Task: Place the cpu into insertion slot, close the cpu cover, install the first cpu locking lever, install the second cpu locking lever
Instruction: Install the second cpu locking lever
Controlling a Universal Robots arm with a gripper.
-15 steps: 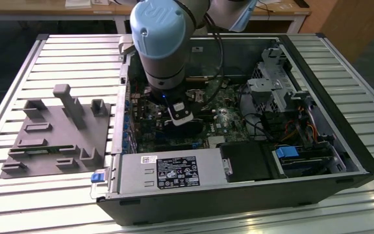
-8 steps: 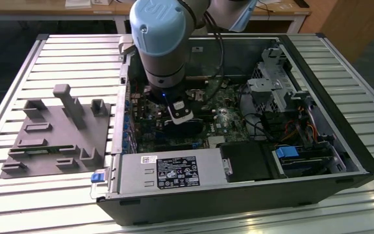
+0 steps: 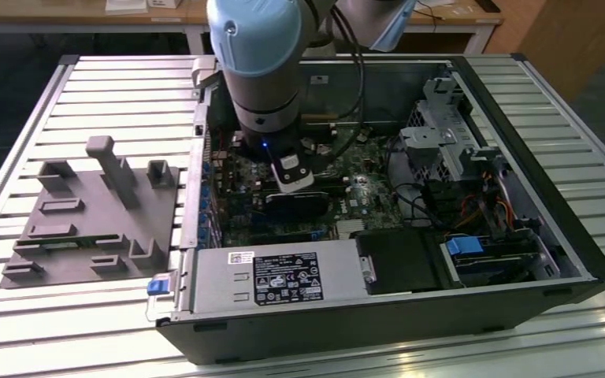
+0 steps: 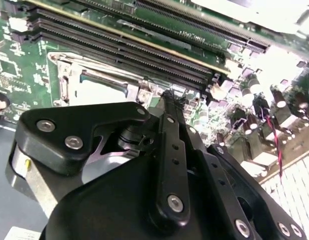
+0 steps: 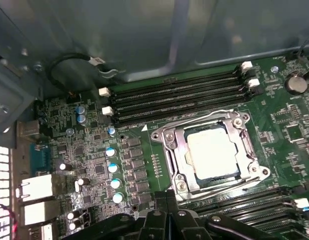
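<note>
Hovering low over the motherboard, the gripper (image 4: 167, 97) has its fingers pressed together and carries nothing, its tip close to the socket's rim. In the first wrist view the cpu (image 5: 213, 151) already sits in the insertion slot (image 5: 170, 150), with the cpu cover (image 5: 243, 141) down around it, so the levers look like the work left, though I can't tell their state. Room is tight: memory slots (image 5: 177, 95) flank at twelve o'clock, capacitors (image 5: 114, 167) at nine.

cpu (image 5: 213, 154) in insertion slot (image 5: 177, 176), cpu cover (image 5: 170, 137) down around it; memory slots (image 5: 177, 95) beside socket.
</note>
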